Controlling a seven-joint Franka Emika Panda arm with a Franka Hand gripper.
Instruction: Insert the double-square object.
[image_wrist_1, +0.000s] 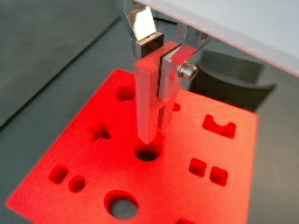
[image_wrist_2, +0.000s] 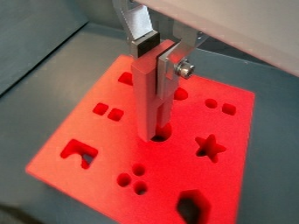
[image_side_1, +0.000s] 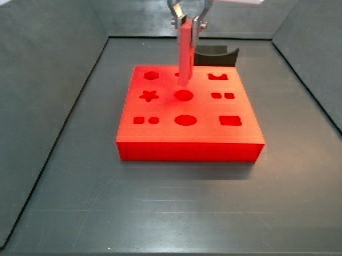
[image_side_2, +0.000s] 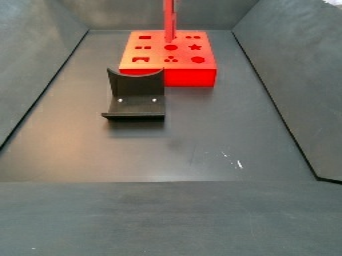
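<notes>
In both wrist views you see the gripper (image_wrist_1: 158, 54) clamped on the red peg (image_wrist_1: 147, 105), which stands upright with its lower tip at a round hole in the red block (image_wrist_1: 70, 149); a silver finger (image_wrist_2: 140, 26) presses its side. In a side view the peg (image_side_1: 185, 60) hangs top centre over the block (image_side_1: 187, 145). Only a side view shows the dark stand (image_side_2: 135, 97) whole, centre left, apart from the block (image_side_2: 187, 72).
</notes>
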